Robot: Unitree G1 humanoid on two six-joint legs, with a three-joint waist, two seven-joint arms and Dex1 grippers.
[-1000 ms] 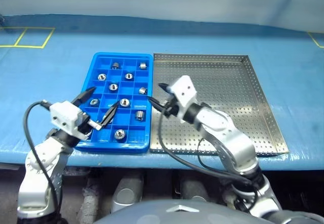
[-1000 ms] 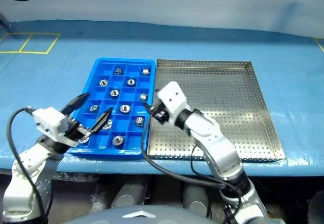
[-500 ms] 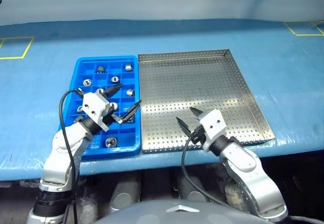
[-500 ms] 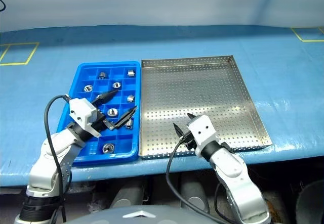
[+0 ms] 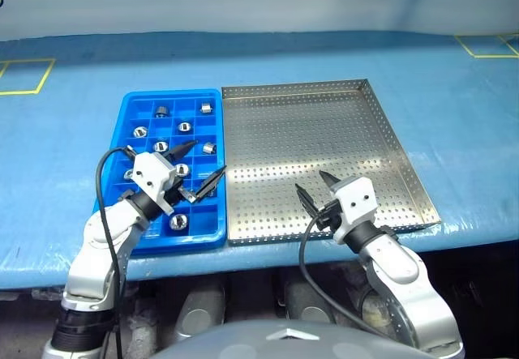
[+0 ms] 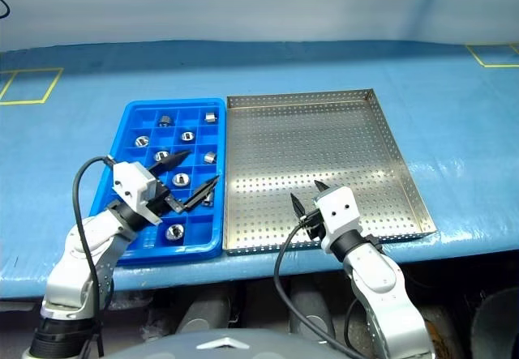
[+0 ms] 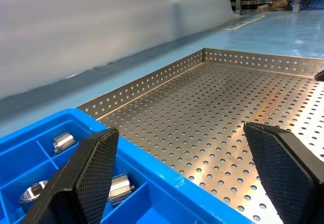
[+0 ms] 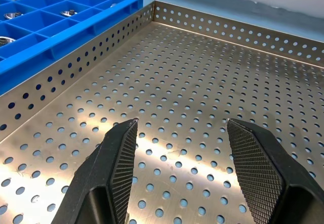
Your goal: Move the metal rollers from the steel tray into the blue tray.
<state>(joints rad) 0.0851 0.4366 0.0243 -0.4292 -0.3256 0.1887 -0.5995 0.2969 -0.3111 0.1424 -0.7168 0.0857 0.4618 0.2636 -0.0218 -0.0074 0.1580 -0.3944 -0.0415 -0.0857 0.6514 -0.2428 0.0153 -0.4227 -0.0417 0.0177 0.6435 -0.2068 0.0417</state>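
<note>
The blue tray [image 5: 133, 207] lies left of the steel tray [image 5: 402, 171], their long sides touching. Several metal rollers [image 5: 185, 126] sit in the blue tray's compartments, one per cell; three rollers [image 7: 63, 141] lie close in the left wrist view. The steel tray's perforated floor [image 8: 202, 72] is bare. My left gripper [image 5: 208, 156] hovers open over the blue tray's near right part, pointing toward the steel tray, nothing between its fingers [image 7: 96, 173]. My right gripper [image 5: 311, 182] stands open above the steel tray's near edge, empty, its fingers [image 8: 119, 163] pointing across the floor.
Both trays rest on a pale blue table covering [image 5: 65, 132] whose front edge runs just below them. Yellow tape marks [image 5: 24, 75] lie at the far left and far right. A black cable [image 5: 101, 181] loops from the left wrist.
The camera has swung, shifting the whole picture. My right gripper drew back from the seam between the trays to the steel tray's near edge. My left gripper edged right over the blue tray.
</note>
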